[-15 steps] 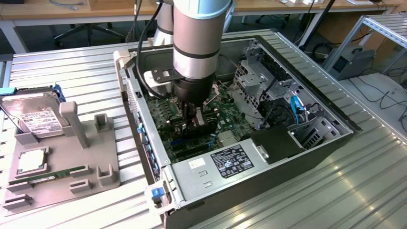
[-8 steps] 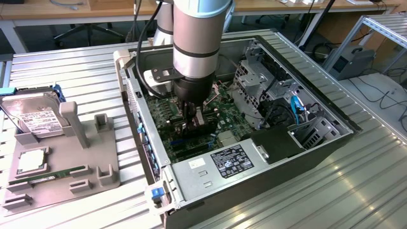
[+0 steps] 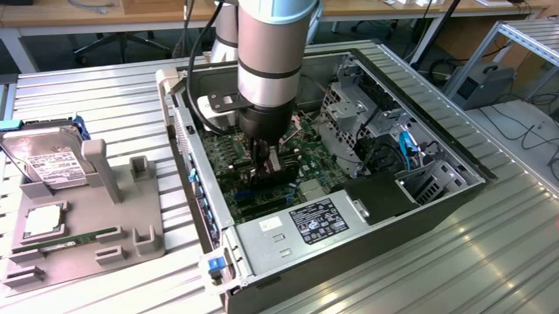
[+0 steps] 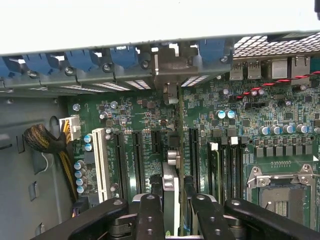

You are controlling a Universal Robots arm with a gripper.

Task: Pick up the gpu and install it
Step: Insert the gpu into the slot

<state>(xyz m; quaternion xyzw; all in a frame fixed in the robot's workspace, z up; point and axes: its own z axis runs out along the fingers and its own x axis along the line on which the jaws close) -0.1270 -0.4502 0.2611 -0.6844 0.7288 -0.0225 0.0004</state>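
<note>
Fingers [image 4: 150,215] seemingly clamping gpu [image 4: 171,200] edge-on over motherboard [image 4: 280,145], inside case [image 3: 419,216].

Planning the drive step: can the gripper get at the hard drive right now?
Probably not as is: the gripper sits inside the case, shut on the gpu. The hard drive itself stands exposed on the tray, nothing over it.

- Gripper [image 4: 172,210] grips the gpu [image 4: 170,187] edge-on between its fingers [image 4: 150,215].
- The card stands upright over the green motherboard [image 4: 280,120], in line with the black expansion slots [image 4: 137,160].
- Its metal bracket [image 4: 172,67] sits against the case's rear wall, among blue slot clips [image 4: 85,59].
</note>
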